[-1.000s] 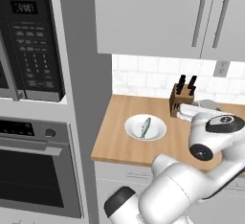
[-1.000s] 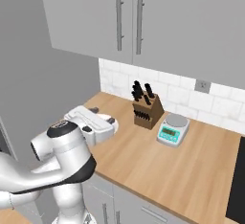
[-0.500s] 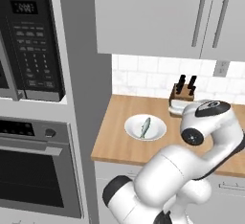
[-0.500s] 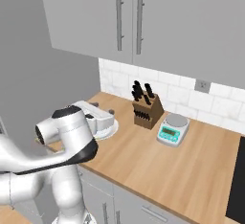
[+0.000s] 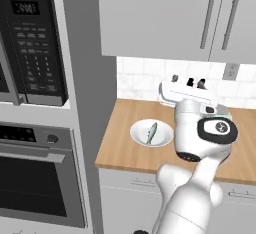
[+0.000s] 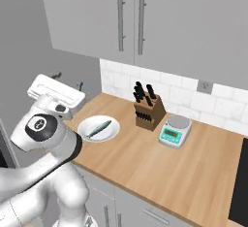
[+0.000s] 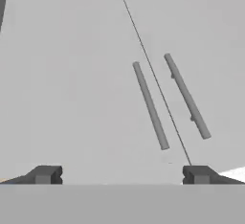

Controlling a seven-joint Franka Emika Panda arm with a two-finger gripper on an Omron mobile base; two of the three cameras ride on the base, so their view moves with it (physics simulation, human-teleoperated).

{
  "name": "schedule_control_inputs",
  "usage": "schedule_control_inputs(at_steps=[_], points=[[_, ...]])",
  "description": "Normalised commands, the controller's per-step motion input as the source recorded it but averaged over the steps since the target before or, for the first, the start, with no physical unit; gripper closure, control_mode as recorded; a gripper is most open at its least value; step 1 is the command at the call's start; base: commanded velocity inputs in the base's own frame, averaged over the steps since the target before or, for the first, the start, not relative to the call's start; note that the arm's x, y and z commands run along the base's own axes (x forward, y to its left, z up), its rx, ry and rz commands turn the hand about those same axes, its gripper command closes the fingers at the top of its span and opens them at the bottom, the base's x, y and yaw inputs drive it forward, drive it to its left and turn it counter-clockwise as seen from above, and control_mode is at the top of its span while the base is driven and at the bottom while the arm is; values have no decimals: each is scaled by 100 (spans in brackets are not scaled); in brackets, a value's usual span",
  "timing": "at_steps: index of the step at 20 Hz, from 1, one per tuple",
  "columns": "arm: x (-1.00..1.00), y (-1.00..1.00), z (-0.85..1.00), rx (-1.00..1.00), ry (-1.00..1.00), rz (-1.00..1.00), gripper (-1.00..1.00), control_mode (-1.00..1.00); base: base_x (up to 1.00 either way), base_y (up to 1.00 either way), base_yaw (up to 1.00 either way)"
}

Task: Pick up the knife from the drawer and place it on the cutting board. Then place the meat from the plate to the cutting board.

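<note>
We see the gripper [image 7: 122, 175] with its two dark, blocky fingertips [image 7: 45, 174] standing as far apart as they go, and nothing sits between them. In the hand view it looks up at two flat grey upper cabinet doors [image 7: 95, 74], smooth and matte, split by a thin seam with a slim round bar handle [image 7: 150, 105] on each side of it. In the base views the white hand [image 5: 187, 94] is raised above the back of the counter, its fingers small and hard to make out against the wall tiles.

The counter [image 6: 160, 168] is pale wood with a straight grain. On it rests the round, shallow white plate [image 5: 151, 133], and the meat [image 5: 151, 132], a slim grey-blue piece, lies across its middle. To the right of the plate in the right base view stands a slanted wooden knife block [image 6: 147, 109] with dark handles, and beside it a small kitchen scale [image 6: 175, 131] with a round grey pan. In the left base view the arm hides most of the block.

A black microwave [image 5: 30, 43] and a steel oven [image 5: 35, 173] sit in the tall unit on the left, both cut off by the frame edge.
</note>
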Motion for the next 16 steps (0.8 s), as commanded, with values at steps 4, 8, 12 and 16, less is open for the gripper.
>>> schedule_control_inputs(at_steps=[4,8,12,16], points=[[-14,19,76,23,-82,25,-100,-100,0,0,0],[-4,-3,97,36,-68,19,-100,-100,0,0,0],[-11,-55,62,38,-3,1,-100,-100,0,0,0],[1,-67,-22,20,90,-7,-100,-100,0,0,0]])
